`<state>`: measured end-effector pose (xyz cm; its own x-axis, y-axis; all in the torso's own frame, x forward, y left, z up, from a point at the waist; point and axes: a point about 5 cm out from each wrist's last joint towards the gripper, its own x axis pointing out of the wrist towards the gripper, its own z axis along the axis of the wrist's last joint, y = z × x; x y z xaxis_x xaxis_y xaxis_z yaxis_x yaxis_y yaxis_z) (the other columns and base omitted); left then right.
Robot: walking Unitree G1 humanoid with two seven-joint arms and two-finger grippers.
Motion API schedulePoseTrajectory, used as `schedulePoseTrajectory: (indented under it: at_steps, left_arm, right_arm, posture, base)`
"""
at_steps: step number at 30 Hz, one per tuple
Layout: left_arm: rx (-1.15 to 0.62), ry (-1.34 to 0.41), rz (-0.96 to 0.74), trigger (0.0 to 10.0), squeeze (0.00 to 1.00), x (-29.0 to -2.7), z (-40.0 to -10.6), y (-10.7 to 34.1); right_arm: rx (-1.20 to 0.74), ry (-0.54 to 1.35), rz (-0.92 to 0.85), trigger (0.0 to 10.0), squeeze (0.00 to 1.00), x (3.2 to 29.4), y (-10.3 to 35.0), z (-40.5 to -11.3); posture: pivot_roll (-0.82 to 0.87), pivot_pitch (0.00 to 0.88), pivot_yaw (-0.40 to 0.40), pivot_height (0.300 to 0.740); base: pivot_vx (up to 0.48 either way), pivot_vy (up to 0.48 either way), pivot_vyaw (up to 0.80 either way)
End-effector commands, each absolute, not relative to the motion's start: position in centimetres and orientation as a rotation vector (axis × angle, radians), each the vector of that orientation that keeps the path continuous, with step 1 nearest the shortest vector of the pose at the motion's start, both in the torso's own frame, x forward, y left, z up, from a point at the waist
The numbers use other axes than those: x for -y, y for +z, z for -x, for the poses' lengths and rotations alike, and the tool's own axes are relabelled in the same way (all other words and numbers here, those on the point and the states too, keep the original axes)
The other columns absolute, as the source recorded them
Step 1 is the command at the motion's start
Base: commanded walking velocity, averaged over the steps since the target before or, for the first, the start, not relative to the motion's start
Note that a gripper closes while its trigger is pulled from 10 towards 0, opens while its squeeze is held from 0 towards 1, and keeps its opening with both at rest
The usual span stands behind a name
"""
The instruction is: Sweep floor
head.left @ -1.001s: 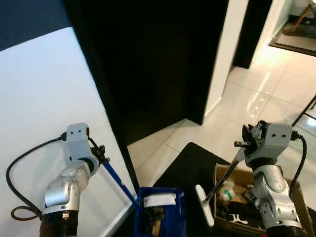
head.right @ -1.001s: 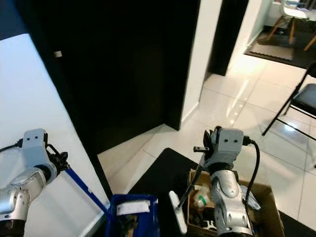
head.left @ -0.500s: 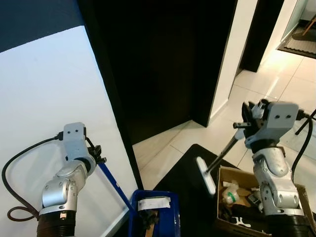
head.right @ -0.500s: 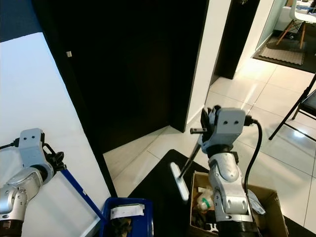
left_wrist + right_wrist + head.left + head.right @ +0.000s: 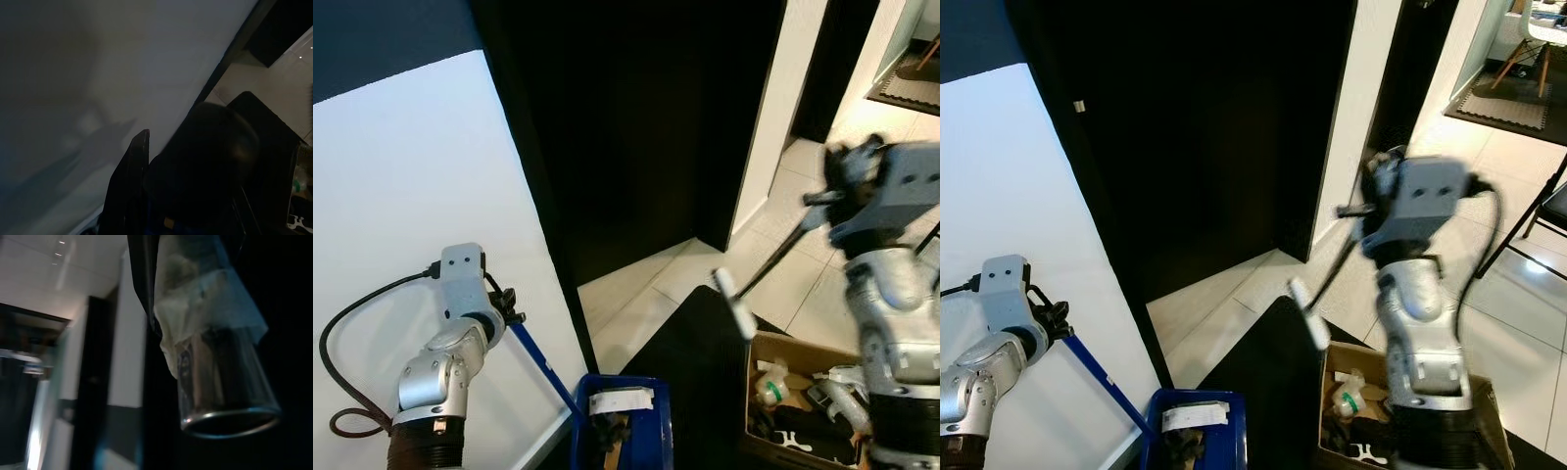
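I am holding the broom (image 5: 773, 269) in the right gripper (image 5: 837, 191), clenched around the top of its dark stick, and I am swinging it up and outward. Over the last second the pale brush head (image 5: 732, 302) has come off the edge of the cardboard box (image 5: 773, 345) and is now hanging in the air over the black mat (image 5: 690, 338), with the right arm higher and blurred from the motion. The right wrist view is showing the taped metal end of the stick close against the fingers, so the grasp is looking firm.

The left gripper (image 5: 509, 308) is staying where it was, clamped on the blue handle (image 5: 540, 360) of the dustpan (image 5: 619, 423), which is sitting low by the white wall (image 5: 401, 186) with a scrap of paper and dark bits already inside (its far lip is out of frame, so I cannot say how full it is). The left wrist view is too dark to add much.

I am reading this as the end of a stroke, with the brush being lifted clear to reset. The box of clutter is sitting on the mat, and I judge the next pass needs the brush brought back down on the tiled floor (image 5: 783, 294) without clipping the box rim.
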<state>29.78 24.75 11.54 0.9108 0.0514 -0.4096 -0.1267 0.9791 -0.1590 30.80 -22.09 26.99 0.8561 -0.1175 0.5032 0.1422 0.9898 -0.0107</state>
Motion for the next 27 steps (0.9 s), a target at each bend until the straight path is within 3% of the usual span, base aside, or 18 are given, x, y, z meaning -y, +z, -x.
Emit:
schedulePoseTrajectory:
  at_steps: [1,12,18,24,27]
  left_arm:
    - [-0.374,0.081,0.186,10.0,0.00,-24.5,-30.4,12.3]
    - [-0.361,0.047,0.210,10.0,0.00,-23.7,-31.4,12.9]
    - [-0.358,0.037,0.215,10.0,0.00,-23.5,-31.7,13.0]
    - [-0.360,0.026,0.215,10.0,0.00,-23.1,-31.9,13.0]
    - [-0.361,0.024,0.215,10.0,0.00,-23.0,-31.9,13.0]
  right_arm:
    - [0.572,-0.181,0.021,10.0,0.00,22.9,28.2,-30.1]
    - [0.483,-0.437,0.009,10.0,0.00,26.9,26.9,-28.3]
    - [0.461,-0.478,0.008,10.0,0.00,27.8,26.5,-27.6]
    - [0.450,-0.498,0.002,10.0,0.00,28.4,26.6,-27.3]
    - [0.444,-0.497,0.002,10.0,0.00,28.4,26.6,-27.4]
  posture:
    - [-0.05,0.069,0.056,0.740]
    - [-0.08,0.064,0.073,0.740]
    - [-0.08,0.064,0.073,0.740]
    - [-0.09,0.065,0.082,0.740]
    - [-0.09,0.066,0.081,0.740]
  base:
    - [0.000,0.000,0.00]
    - [0.000,0.000,0.00]
    - [0.000,0.000,0.00]
    - [0.000,0.000,-0.76]
    - [0.000,0.000,0.00]
